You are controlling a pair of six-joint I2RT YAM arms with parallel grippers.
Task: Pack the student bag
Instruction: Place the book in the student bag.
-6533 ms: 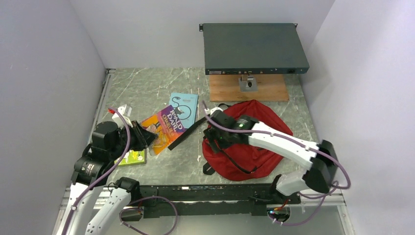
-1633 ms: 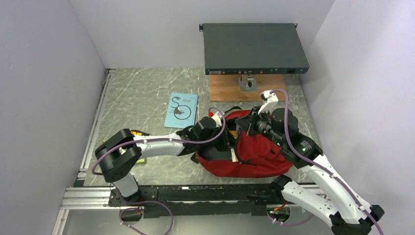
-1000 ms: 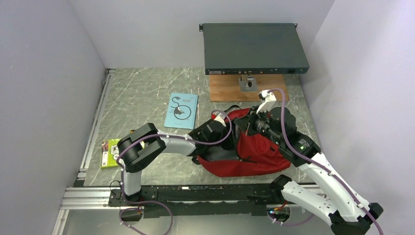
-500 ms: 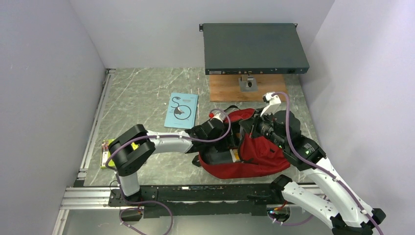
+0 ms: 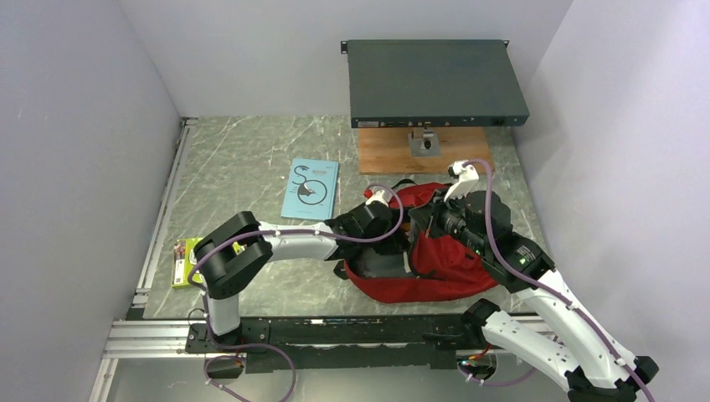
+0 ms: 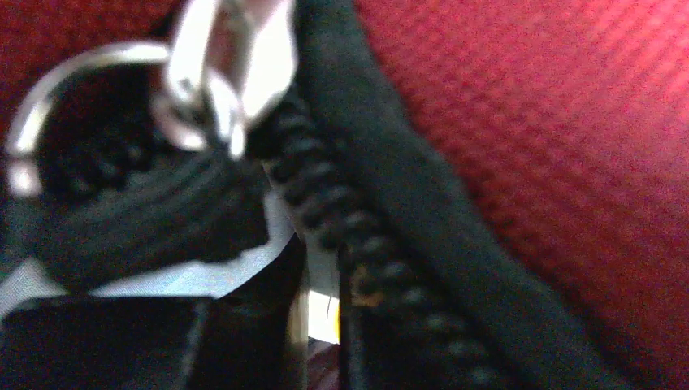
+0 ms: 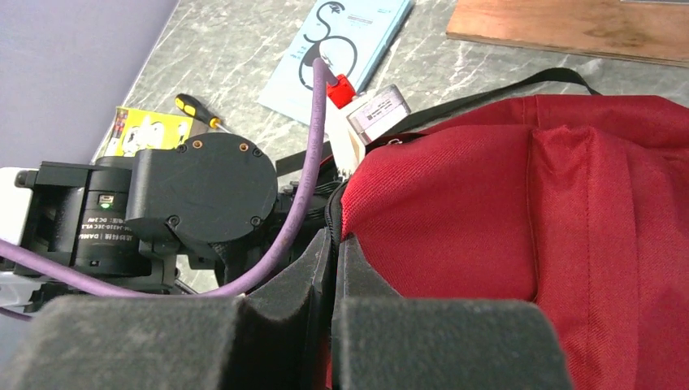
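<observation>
The dark red student bag lies at the table's centre right, its black-trimmed mouth facing left. My right gripper is shut on the bag's zipper edge and holds it lifted. My left gripper reaches into the mouth, its fingertips hidden by fabric. The left wrist view is pressed against the black zipper, a metal pull ring and red fabric. A white and yellow sliver shows below the zipper. Whether the left jaws are open or shut does not show.
A light blue book lies left of the bag. A green and yellow book and a screwdriver lie near the left edge. A wooden board and a grey rack unit stand at the back.
The orange book that lay on the table is gone from it. My left wrist has moved down and far right to the bag's mouth. The right gripper has closed on the edge.
</observation>
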